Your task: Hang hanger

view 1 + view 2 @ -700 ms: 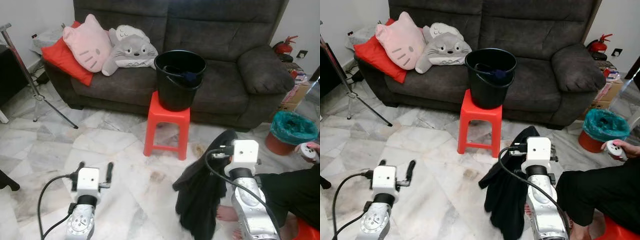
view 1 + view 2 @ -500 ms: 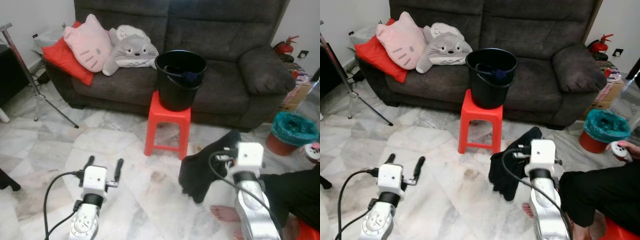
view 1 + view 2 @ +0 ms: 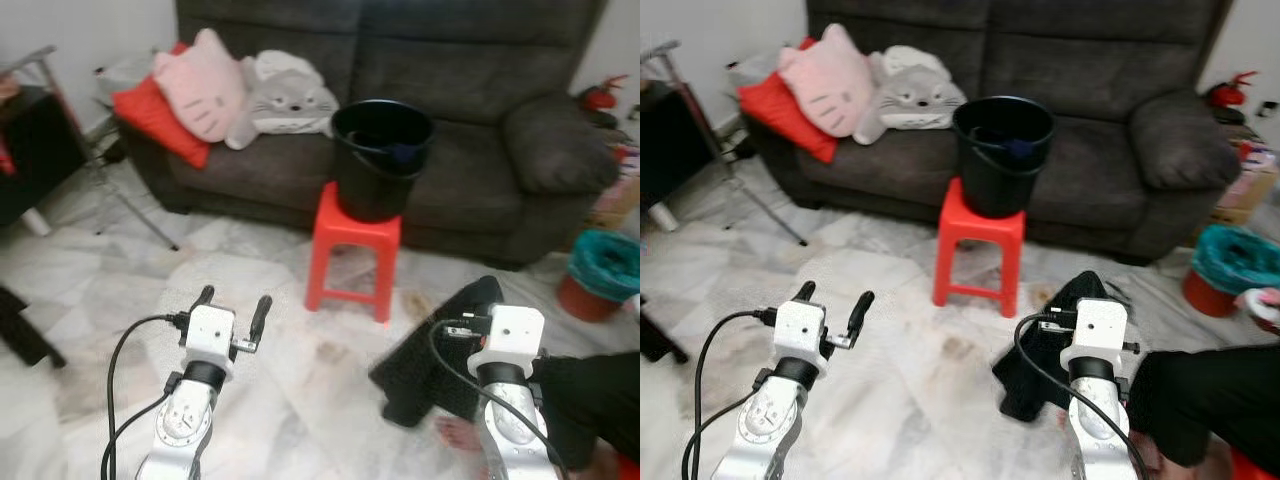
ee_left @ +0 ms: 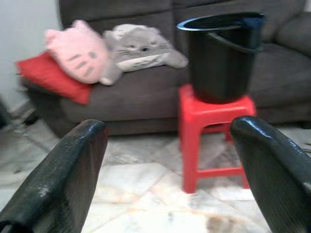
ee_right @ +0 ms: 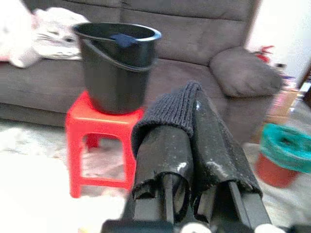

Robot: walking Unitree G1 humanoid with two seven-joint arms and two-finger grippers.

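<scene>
A dark grey sofa [image 3: 400, 110] stands along the back of the room against a pale wall [image 3: 90, 30]. On its left end lie a red cushion [image 3: 150, 110], a pink cat-face cushion [image 3: 205, 85] and a grey-and-white character cushion [image 3: 290, 95], leaning together. A red plastic stool [image 3: 355, 245] stands on the floor just in front of the sofa's middle, carrying a black bucket [image 3: 380, 160]. The floor [image 3: 250, 260] is pale marbled tile with some brownish stains near the stool. At the left edge stand a dark piece of furniture [image 3: 35, 150] and a thin metal stand [image 3: 70, 120]. Beyond the sofa's right arm are a teal-lined red bin [image 3: 603, 275] and a red fire extinguisher [image 3: 598, 97].
</scene>
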